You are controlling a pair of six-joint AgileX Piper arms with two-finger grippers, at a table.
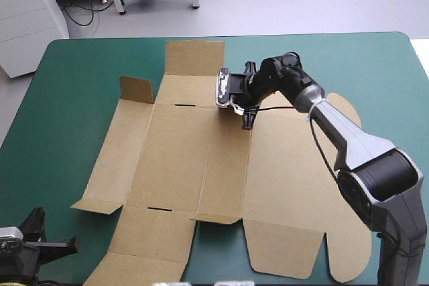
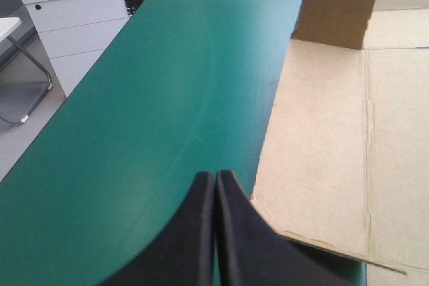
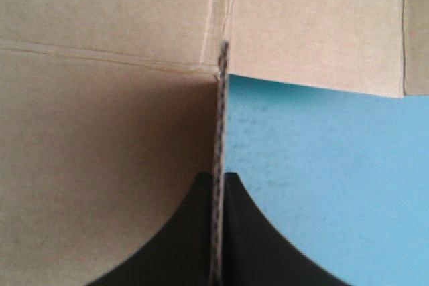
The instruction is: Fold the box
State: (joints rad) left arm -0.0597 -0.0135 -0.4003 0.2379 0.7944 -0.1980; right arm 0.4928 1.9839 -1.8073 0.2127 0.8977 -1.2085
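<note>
Black fingers of the right gripper (image 3: 220,180) stand almost together with a thin edge of the box (image 3: 100,118) pressed between them, so this gripper holds the board in a pinch. On one side of the jaws lies brown board with creases, on the other side the bare teal-green table cover (image 3: 322,185). I judge it grips here, at the far part of the sheet, in order to raise this piece along its crease into a wall. The rest of the box lies flat in the middle of the table; only a few small flaps, one of them (image 1: 136,89) at the far left corner, are raised. The left gripper (image 2: 214,189) is fully closed on nothing and hangs over the cover, with the box's left edge just beside its jaws, probably to keep out of the way.
</note>
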